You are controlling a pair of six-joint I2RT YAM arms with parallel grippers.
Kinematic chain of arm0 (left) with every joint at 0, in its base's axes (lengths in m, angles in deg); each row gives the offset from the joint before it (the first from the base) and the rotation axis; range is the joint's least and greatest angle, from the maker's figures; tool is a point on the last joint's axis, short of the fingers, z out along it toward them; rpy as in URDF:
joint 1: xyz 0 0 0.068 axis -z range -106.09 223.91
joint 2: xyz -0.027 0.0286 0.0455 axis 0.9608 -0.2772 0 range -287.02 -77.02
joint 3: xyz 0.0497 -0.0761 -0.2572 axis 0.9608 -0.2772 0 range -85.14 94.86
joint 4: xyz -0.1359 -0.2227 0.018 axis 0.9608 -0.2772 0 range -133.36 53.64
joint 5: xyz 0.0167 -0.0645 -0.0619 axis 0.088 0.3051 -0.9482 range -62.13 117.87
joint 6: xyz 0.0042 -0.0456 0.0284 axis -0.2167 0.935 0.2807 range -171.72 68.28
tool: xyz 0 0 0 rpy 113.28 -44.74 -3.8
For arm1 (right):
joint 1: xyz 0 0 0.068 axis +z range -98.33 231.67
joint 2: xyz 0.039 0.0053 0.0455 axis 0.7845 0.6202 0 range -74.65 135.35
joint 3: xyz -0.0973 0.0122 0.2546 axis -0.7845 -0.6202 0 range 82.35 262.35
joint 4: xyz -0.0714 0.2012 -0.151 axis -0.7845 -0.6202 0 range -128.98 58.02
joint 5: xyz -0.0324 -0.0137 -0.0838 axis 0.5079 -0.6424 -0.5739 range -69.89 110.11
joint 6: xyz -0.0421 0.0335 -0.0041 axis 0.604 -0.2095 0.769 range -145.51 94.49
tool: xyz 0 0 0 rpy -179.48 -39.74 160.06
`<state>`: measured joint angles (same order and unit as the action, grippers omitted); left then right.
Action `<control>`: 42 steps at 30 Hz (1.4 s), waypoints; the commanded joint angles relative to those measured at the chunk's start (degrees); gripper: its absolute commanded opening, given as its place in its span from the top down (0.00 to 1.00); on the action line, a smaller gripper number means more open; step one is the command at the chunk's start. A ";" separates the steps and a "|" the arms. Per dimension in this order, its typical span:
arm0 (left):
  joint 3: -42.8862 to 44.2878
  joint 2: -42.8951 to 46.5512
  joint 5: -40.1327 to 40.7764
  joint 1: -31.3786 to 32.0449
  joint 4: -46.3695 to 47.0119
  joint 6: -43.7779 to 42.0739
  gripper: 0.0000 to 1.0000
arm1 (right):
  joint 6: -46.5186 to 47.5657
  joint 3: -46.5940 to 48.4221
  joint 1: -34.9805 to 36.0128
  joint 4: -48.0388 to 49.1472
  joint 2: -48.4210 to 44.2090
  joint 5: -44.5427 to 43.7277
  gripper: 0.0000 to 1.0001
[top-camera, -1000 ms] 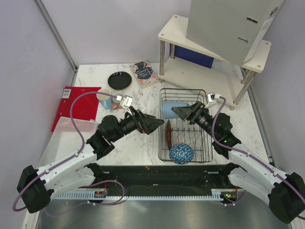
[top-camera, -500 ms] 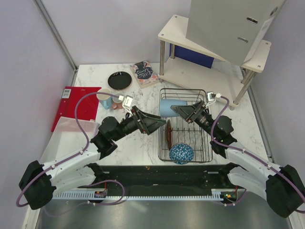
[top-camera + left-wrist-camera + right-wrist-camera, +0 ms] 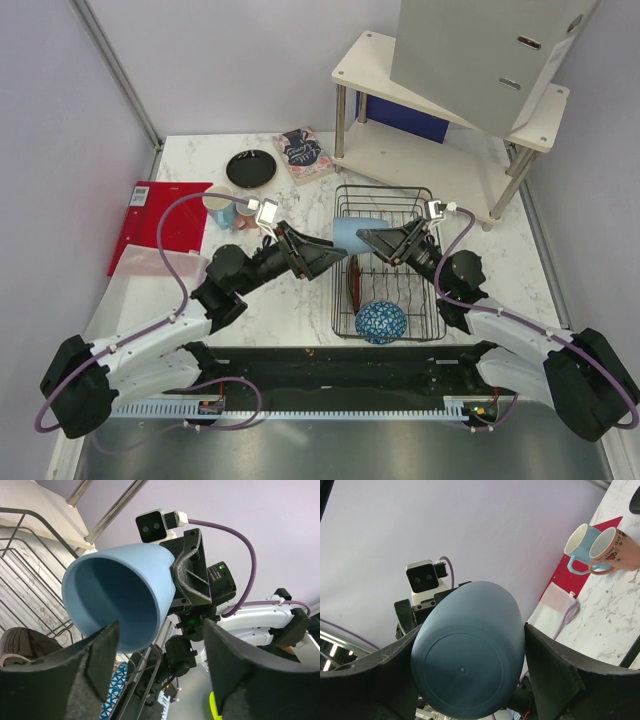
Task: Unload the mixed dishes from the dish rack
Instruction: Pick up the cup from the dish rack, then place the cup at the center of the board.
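Observation:
My right gripper is shut on the base of a light-blue cup and holds it on its side above the left edge of the black wire dish rack. In the right wrist view the cup's base fills the gap in the right gripper. My left gripper is open just left of the cup. In the left wrist view the cup's mouth faces the left gripper, close to one finger. A dark red-brown plate and a patterned bowl sit in the rack.
A second light-blue cup and a salmon-pink mug stand left of the rack. A black plate and a patterned booklet lie at the back. A red folder lies at the left. A white two-tier shelf stands behind the rack.
My right gripper has carried the cup slightly left, over the rack's left edge. My left gripper has turned slightly toward the cup's mouth.

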<state>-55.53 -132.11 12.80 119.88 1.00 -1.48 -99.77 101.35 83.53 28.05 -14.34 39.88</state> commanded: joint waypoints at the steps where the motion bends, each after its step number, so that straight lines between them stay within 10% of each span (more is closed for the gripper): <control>1: -0.07 -1.68 -1.45 -0.10 4.73 0.65 0.31 | -1.59 -0.46 0.84 7.29 0.68 0.97 1.00; 10: -0.69 -3.44 -3.38 -0.10 6.84 1.36 0.60 | -1.07 -0.37 3.04 8.35 3.23 0.80 1.00; 14: -0.60 -3.01 -3.39 -0.18 6.41 0.74 0.98 | -0.45 0.07 3.30 7.03 3.15 1.23 1.00; 16: -0.51 -2.04 -2.86 -0.19 4.66 -0.05 0.98 | 0.60 0.85 3.30 3.97 2.53 1.32 0.98; 17: -0.43 -1.43 -2.69 -0.10 3.86 -0.40 0.98 | 1.48 1.29 3.30 2.13 1.40 1.50 0.87; 18: -0.16 -0.21 -2.16 -0.10 2.73 -1.36 0.98 | 4.01 1.73 3.30 -3.02 0.51 1.33 0.46; 19: 0.19 0.59 -1.81 -0.10 -0.51 -2.07 0.98 | 6.38 3.39 3.30 -7.08 -1.84 1.06 0.25; 21: 2.81 2.09 -0.93 -0.36 -5.78 -5.39 0.98 | 15.48 6.38 3.30 -25.79 -5.19 -2.95 0.02; 30: 20.64 7.80 10.64 -1.24 -48.67 -22.27 0.98 | 35.05 24.93 3.30 -68.61 -12.06 -27.13 0.02; 37: 39.29 -1.23 35.27 -3.51 -87.08 -23.00 0.98 | 36.03 26.44 3.30 -76.02 -10.31 -35.24 0.02; 42: 40.71 -9.84 31.78 -11.95 -98.79 -17.39 0.98 | 35.50 26.17 3.30 -76.29 -8.81 -35.15 0.02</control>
<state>-15.23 -136.19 41.21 113.08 -79.50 -21.57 -65.61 126.34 86.81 -45.67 -23.87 7.51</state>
